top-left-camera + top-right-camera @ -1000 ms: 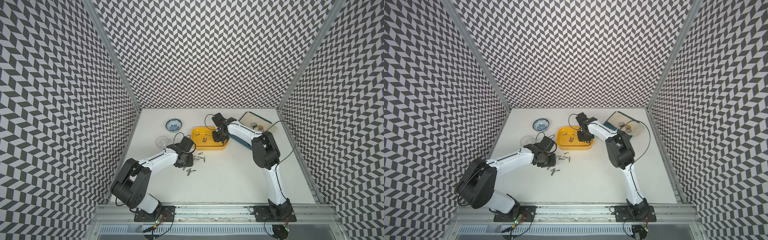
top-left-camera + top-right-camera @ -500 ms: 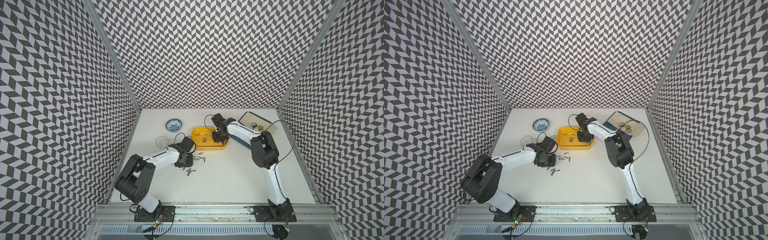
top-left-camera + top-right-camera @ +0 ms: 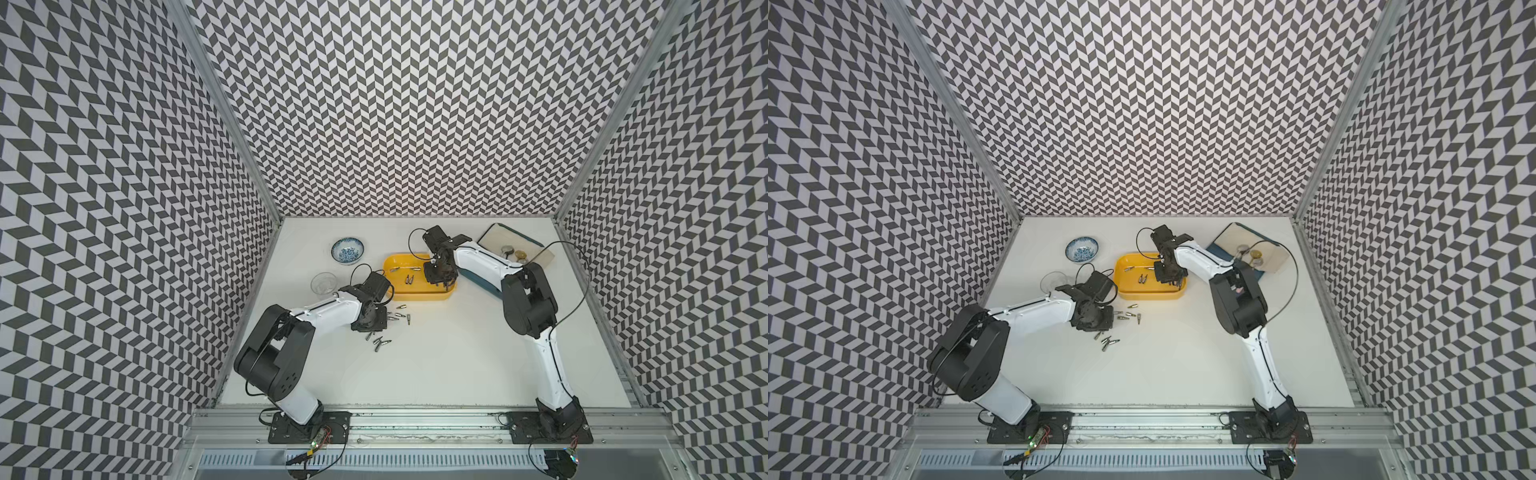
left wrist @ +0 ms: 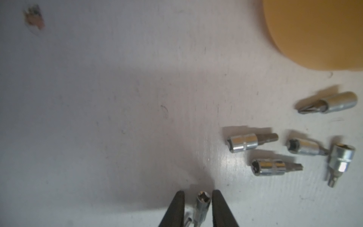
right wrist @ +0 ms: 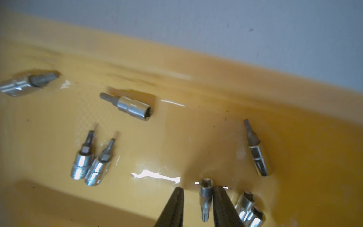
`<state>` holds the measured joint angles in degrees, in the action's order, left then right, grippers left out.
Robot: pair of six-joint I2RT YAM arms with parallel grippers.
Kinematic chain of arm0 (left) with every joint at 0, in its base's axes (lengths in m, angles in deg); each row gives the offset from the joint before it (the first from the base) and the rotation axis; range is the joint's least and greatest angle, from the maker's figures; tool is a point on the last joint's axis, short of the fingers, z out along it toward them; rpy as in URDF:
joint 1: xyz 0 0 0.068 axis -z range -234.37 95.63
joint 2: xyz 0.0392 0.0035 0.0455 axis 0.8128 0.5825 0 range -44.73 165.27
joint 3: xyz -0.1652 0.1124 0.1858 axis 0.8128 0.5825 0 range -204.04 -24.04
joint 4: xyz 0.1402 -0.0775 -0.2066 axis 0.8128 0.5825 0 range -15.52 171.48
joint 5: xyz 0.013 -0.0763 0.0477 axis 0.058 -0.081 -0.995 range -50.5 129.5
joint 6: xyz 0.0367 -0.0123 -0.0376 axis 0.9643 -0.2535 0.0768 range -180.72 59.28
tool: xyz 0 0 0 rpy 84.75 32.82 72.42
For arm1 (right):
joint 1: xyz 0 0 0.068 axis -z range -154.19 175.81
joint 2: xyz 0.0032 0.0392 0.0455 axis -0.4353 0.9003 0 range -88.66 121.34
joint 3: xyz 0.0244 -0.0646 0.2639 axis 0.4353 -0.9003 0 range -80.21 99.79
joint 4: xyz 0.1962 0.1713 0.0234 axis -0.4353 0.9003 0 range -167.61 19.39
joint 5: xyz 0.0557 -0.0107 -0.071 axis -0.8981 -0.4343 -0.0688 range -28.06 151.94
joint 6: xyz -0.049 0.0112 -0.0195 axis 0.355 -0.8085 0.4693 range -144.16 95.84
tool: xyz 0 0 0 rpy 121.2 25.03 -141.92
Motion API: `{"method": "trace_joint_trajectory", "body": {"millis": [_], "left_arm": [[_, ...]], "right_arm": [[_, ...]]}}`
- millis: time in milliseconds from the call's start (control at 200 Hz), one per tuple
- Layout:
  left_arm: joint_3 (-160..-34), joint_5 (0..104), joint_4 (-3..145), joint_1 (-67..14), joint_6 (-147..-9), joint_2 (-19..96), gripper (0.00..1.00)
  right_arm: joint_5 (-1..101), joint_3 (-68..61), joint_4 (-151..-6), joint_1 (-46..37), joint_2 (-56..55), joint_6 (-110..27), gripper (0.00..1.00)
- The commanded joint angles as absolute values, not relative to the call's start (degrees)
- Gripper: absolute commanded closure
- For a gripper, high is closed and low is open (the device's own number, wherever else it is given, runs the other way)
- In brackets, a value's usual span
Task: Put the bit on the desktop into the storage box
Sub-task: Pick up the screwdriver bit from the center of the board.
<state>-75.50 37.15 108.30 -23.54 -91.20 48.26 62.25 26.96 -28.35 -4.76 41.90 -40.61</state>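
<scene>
Between the tapered fingers (image 4: 176, 206) of the left claw (image 4: 198, 191), a chrome socket bit (image 4: 202, 202) lies on the matte desktop (image 4: 98, 88), jaws slightly apart, seemingly not yet gripping. Smooth round steel could squirt free as they pinch, or a second tip (image 4: 189, 219) beside it get caught. Ahead, off to one side, sit five loose bits (image 4: 243, 144) and the glossy yellow storage box (image 4: 314, 29), where the right claw (image 5: 198, 187) stands parted around another bit (image 5: 205, 194).

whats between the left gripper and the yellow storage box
Five loose bits lying on the desktop, apart from the storage box; the left wrist view shows them clearest.
</scene>
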Motion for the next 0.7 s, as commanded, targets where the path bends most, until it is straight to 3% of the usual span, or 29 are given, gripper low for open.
{"method": "trace_joint_trajectory", "body": {"millis": [0,311,491,696], "left_arm": [[-75.3,36.9,107.1,-23.6,-90.8,49.1,0.77],[-76.3,37.9,107.1,-23.5,-90.4,49.3,1.0],[-78.8,39.1,109.0,-23.5,-90.0,47.8,1.0],[-87.5,39.6,116.1,-23.7,-88.6,43.8,1.0]], "right_arm": [[63.1,28.1,-30.1,-4.7,40.9,-40.5,0.69],[63.9,26.3,-31.0,-5.3,32.5,-41.2,0.66],[63.3,19.4,-33.5,-5.7,26.5,-42.7,0.57],[63.4,12.2,-34.9,-5.7,18.2,-45.1,0.54]]}}
